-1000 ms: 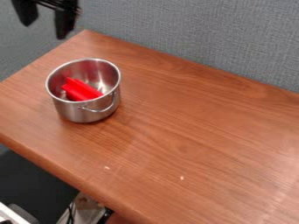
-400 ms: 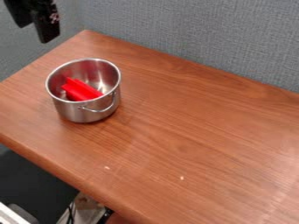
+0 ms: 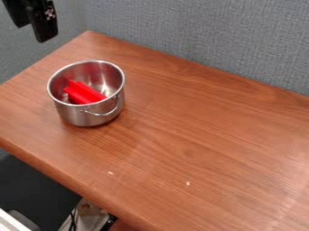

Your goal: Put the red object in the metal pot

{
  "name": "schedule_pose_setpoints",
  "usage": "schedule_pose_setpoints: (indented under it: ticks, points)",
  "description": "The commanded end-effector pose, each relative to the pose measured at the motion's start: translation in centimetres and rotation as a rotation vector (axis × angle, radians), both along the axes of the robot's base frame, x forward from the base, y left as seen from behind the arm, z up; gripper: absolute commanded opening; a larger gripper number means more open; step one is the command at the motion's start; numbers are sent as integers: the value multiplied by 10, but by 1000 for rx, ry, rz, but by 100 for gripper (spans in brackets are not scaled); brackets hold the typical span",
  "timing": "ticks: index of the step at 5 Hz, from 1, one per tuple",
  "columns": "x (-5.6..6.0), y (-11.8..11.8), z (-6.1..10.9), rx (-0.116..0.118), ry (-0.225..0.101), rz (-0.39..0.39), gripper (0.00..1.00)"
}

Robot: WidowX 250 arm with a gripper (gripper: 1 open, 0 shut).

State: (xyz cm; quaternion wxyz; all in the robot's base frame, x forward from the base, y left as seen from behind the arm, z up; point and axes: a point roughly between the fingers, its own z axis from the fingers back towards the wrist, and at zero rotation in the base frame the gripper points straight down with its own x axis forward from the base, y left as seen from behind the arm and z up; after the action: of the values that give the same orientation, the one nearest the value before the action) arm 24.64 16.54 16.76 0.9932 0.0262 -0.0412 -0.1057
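The red object [image 3: 82, 92] is seen lying inside the pot [image 3: 87, 93], resting on its bottom and leaning toward the near-left wall. The pot stands on the table [image 3: 193, 126], toward its far left corner. The gripper [image 3: 42, 20] is held high at the upper left, well apart from the pot, with its jaws spread and nothing between them. The placing step is judged done; only a retreat of the arm, clear of the pot, is called for next.
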Motion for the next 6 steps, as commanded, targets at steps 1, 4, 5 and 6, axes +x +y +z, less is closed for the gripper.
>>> schedule_pose_setpoints:
  ticks: [1,4,5,6]
  points:
    - [7,4,13,2,1,-25,100]
    - [5,-22,13,-2,53,10,100]
    - [-1,-32,17,-3,29,59,100]
    - [-10,-17,11,-8,53,72,100]
